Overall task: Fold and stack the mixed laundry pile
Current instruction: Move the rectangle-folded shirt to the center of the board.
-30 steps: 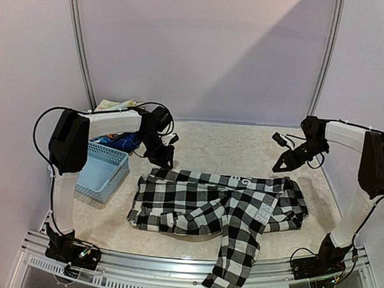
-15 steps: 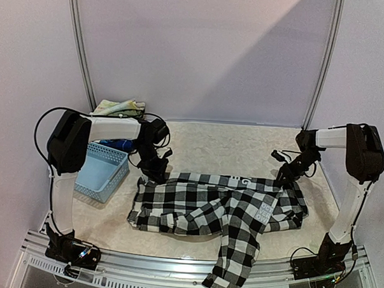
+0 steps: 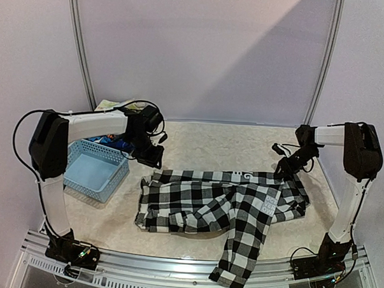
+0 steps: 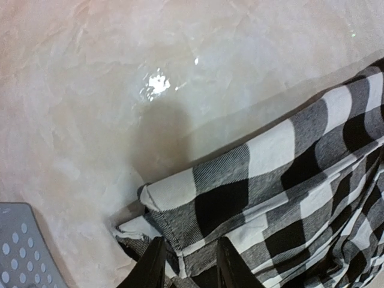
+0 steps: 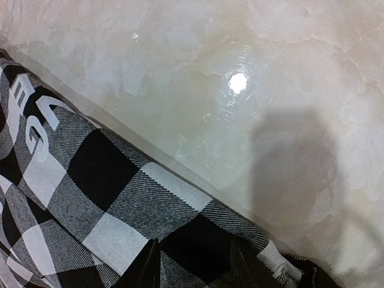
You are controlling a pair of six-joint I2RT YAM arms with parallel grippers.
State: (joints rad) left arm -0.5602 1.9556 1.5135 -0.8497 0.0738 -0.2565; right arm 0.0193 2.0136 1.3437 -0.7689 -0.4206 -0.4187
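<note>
The checked shirt lay spread mid-counter. It looked soft, light and floppy, so the far corners seemed the best hold. The left end effector was open above the far-left corner and the right end effector was part open at the far-right edge.

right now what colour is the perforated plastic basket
The perforated plastic basket is light blue, clearest in the top external view.

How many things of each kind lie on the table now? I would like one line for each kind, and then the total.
Garments: 3 (checked shirt, pale floral cloth, dark blue printed piece)
Baskets: 1 (light blue basket)
Total: 4
</note>
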